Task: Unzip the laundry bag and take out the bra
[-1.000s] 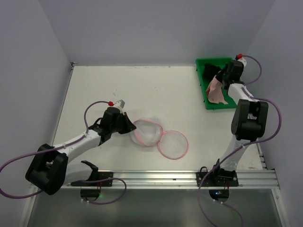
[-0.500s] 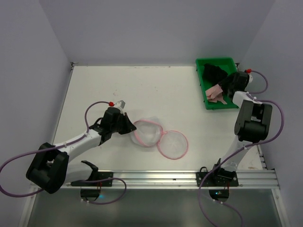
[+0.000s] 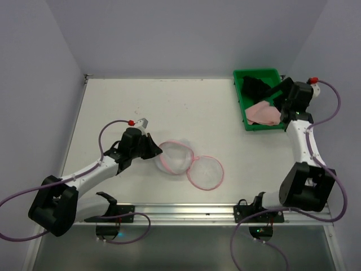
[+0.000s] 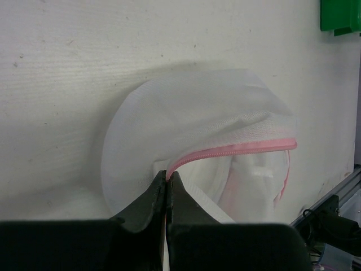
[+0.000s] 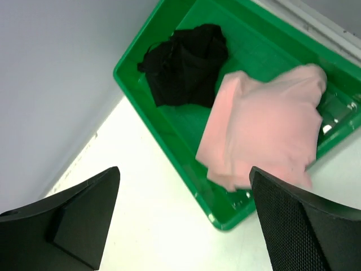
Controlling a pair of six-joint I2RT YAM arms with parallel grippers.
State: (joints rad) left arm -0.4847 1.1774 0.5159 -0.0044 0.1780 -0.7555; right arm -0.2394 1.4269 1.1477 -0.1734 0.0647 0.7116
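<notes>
A white mesh laundry bag (image 3: pixel 176 156) lies unzipped in the middle of the counter (image 3: pixel 141 101), its two pink-rimmed halves spread side by side. The left tool (image 4: pixel 168 176) is pinched tight on the zip rim of the domed half, seemingly to anchor it. At the far right, the right tool (image 5: pixel 184 169) hovers, fingers spread wide and empty, above a green tray (image 5: pixel 169 141). The pink bra (image 5: pixel 265 130) lies there beside a black garment (image 5: pixel 183 65), apparently delivered

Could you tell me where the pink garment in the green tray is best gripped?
Take the pink garment at its folded corner against the green tray, probably from above: its walls block sideways approaches, and that corner lies clear of the black garment.
</notes>
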